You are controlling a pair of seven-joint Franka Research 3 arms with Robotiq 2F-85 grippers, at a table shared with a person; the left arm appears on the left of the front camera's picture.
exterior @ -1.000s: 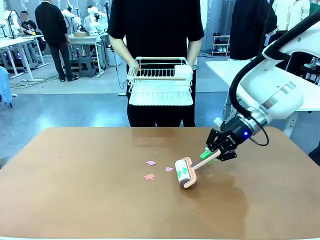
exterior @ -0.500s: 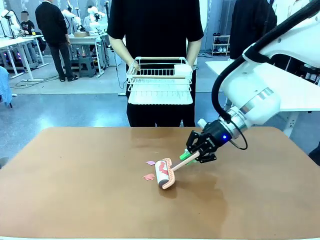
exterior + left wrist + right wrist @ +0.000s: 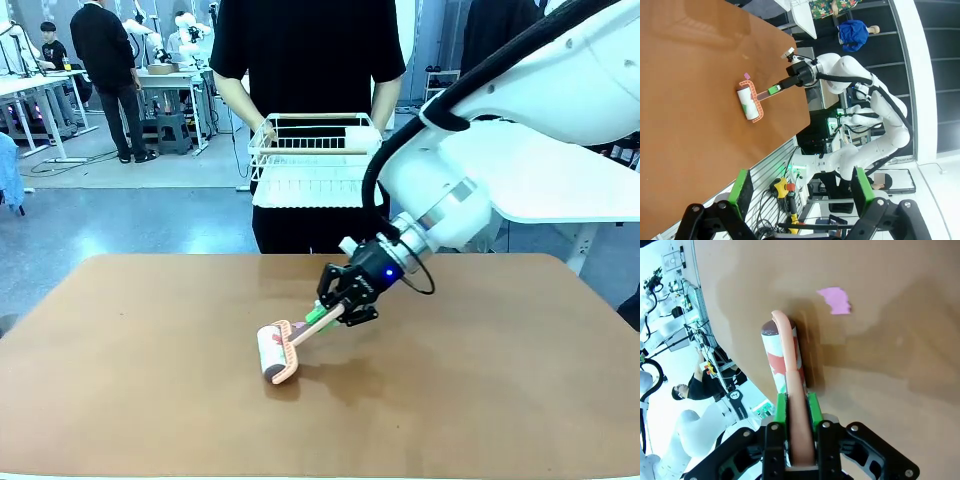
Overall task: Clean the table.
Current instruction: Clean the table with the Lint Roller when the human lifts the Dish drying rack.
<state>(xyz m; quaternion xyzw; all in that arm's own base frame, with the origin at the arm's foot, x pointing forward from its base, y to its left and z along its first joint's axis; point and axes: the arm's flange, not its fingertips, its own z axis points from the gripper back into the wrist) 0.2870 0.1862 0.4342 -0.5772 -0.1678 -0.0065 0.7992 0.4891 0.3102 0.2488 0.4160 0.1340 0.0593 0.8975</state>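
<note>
The right arm's fingers (image 3: 318,316) are clamping tight on the peach handle of a lint roller (image 3: 272,352). Its drum is resting near the middle of the reddish-brown surface (image 3: 120,380), which is stretching wide between the robot and a person (image 3: 310,50), and a small pink scrap (image 3: 834,301) is lying just beside it. The left arm's fingers (image 3: 743,186) are standing wide apart and gripping nothing, well back from the roller, while the person is standing at the far edge holding up a white wire rack (image 3: 310,165).
</note>
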